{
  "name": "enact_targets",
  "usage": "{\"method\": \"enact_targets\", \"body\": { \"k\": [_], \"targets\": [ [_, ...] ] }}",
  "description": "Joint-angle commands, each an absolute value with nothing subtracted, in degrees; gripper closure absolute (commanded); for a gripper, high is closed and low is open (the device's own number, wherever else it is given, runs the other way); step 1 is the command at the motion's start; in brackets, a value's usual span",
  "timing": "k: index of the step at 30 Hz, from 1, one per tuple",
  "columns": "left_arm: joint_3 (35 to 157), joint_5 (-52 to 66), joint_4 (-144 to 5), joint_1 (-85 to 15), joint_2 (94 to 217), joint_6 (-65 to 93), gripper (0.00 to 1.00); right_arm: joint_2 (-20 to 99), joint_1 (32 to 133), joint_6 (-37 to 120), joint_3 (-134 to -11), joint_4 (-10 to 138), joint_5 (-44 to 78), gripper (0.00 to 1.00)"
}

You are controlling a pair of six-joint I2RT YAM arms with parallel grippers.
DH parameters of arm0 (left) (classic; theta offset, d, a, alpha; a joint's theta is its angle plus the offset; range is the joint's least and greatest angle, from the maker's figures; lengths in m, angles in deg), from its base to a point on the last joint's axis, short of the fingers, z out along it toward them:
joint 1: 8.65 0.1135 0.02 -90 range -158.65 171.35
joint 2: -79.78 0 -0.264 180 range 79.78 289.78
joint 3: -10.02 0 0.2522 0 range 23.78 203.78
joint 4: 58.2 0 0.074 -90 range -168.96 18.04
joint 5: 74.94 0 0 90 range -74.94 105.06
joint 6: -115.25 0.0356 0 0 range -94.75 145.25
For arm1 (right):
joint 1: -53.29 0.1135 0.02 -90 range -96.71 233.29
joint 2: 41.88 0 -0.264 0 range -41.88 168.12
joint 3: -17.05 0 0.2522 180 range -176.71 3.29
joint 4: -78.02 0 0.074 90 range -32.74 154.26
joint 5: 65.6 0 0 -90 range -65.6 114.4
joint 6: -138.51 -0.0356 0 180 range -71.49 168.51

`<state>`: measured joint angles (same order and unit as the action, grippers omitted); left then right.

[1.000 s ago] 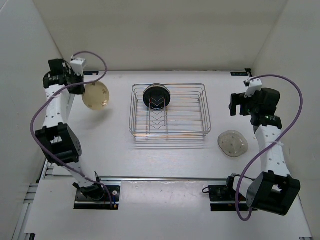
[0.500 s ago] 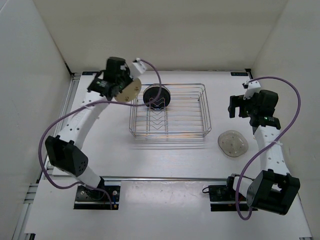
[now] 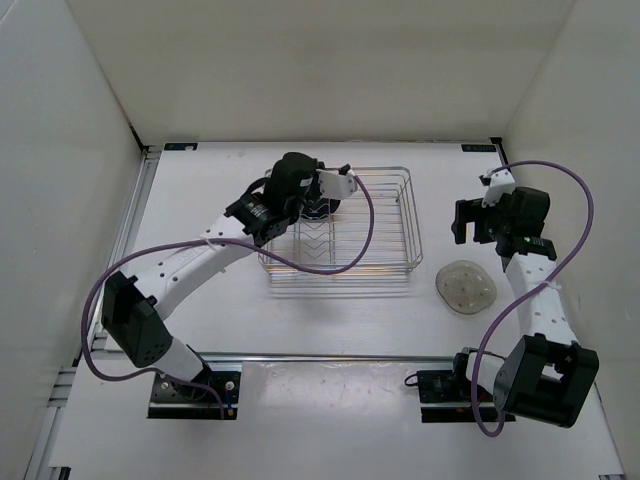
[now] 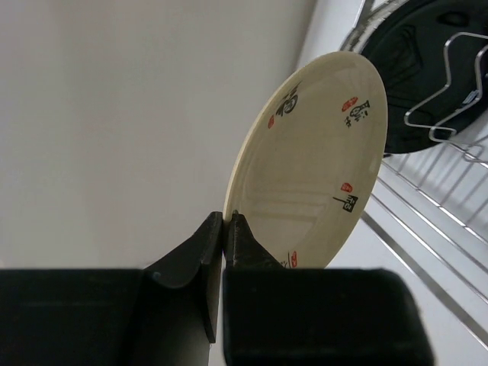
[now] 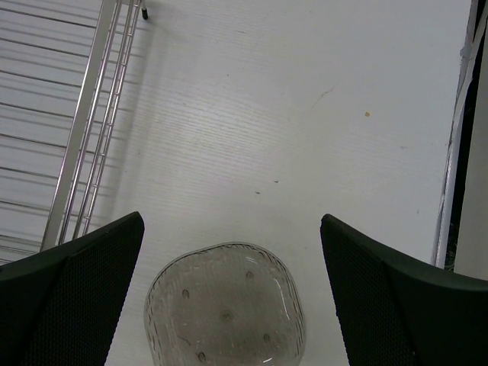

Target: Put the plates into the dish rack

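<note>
White surface carries the dish rack, where a black plate stands upright among the wire dividers. Just beside it, the left fingers pinch a tan plate by its rim, on edge. Well apart, the right fingers hang spread wide above a grey plate lying flat beside the rack.

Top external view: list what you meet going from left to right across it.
From the left: left arm's base → dish rack → pale grey plate. The left gripper, shut on the tan plate, and the black plate overlap the rack, so they are left out.
</note>
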<state>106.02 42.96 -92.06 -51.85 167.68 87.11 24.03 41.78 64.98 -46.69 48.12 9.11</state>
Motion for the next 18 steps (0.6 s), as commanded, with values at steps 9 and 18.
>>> {"method": "enact_targets", "body": {
  "k": [9, 18],
  "targets": [
    [101.5, 43.8, -83.4, -55.4, 163.9, 100.5, 0.9, 23.9, 41.6, 64.5, -46.6, 50.7, 7.3, 0.0],
    [101.5, 40.3, -82.9, -57.0, 166.8, 103.9, 0.9, 23.9, 41.6, 64.0, -46.6, 50.7, 7.3, 0.0]
  ]
}}
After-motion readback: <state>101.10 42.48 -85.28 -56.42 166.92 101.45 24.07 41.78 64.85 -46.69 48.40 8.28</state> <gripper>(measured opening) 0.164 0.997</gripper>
